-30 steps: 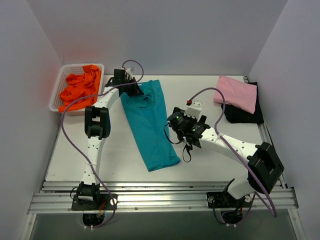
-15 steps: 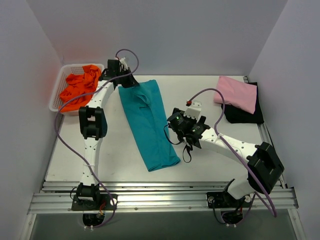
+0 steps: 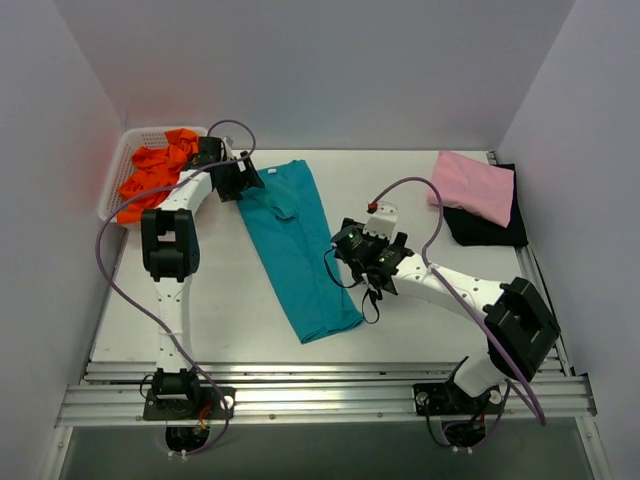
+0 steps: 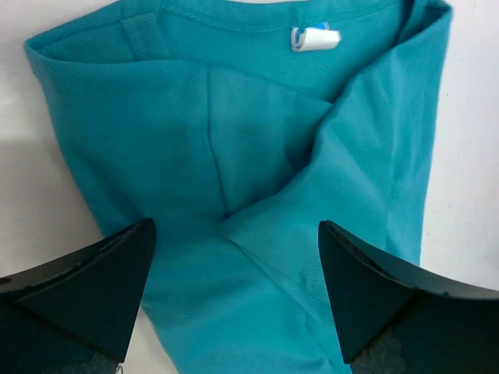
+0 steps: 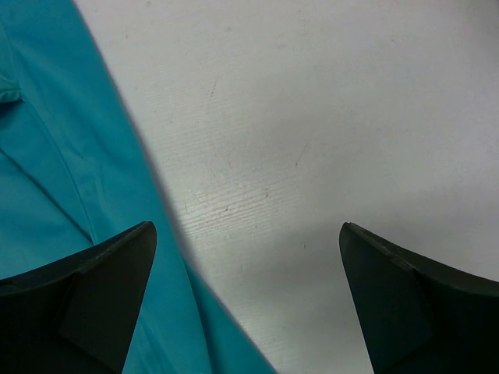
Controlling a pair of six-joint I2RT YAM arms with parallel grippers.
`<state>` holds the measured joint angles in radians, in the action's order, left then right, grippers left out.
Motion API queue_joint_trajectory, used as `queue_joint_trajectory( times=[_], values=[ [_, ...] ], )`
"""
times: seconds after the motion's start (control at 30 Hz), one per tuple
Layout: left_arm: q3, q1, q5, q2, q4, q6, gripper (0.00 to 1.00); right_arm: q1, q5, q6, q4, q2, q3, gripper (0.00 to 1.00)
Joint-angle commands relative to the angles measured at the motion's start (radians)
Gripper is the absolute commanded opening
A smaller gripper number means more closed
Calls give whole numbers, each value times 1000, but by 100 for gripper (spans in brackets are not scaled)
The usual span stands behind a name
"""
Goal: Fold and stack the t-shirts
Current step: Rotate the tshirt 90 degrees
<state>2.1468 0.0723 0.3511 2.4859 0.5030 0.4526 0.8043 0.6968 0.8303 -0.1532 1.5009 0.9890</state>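
Teal t-shirt folded lengthwise, white neck tag showing; left pincer, right pincer released.

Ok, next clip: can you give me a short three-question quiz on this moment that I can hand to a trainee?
1. Which gripper hovers over the collar end of the teal t-shirt, and are its jaws open or shut?
2. True or false: the pink t-shirt lies partly on the black t-shirt.
3. The orange t-shirts are: A) in the white basket; B) stacked on the pink t-shirt; C) spread flat beside the teal t-shirt.

Key: 1) the left gripper, open. 2) true. 3) A.
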Motion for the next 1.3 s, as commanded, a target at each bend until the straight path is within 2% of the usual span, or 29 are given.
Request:
queue_joint_trajectory(
  times=[0.0,0.13,0.23,0.37,0.43,0.47,0.53,0.7,0.87,0.97,1.0,1.07,1.1,1.17,1.2,1.27],
  values=[
    [-176,0,-107,-221,-93,35,94,-14,3,-49,23,45,28,100],
    [-310,12,-153,-312,-123,69,94,-56,-75,-86,111,128,77,99],
    [-366,18,-184,-334,-106,81,94,-102,-132,-127,176,258,172,99],
    [-494,21,-182,-424,-190,78,94,-132,-142,-193,124,512,467,98],
    [-575,23,-201,-484,-224,77,94,-149,-154,-229,116,588,564,98],
    [-591,24,-205,-495,-221,84,94,-155,-166,-256,107,663,665,98],
    [-629,27,-222,-513,-205,87,94,-174,-195,-284,92,776,765,98],
    [-758,43,-235,-551,-285,109,95,-192,-278,-367,69,965,1077,97],
    [-835,60,-239,-581,-363,133,95,-220,-396,-405,144,1087,1171,95],
    [-850,75,-251,-593,-366,133,96,-234,-500,-390,190,1159,1246,83],
    [-857,81,-254,-596,-373,130,96,-237,-520,-387,190,1177,1266,66],
    [-858,83,-261,-602,-373,130,96,-237,-549,-376,187,1216,1309,49],
    [-861,83,-262,-604,-382,130,96,-243,-553,-372,188,1223,1315,29],
    [-869,84,-264,-604,-385,127,96,-249,-531,-359,187,1234,1311,3],
    [-869,83,-264,-602,-386,126,96,-261,-517,-355,185,1233,1304,0],
    [-870,83,-267,-595,-388,124,96,-278,-482,-347,193,1222,1262,0]
  ],
)
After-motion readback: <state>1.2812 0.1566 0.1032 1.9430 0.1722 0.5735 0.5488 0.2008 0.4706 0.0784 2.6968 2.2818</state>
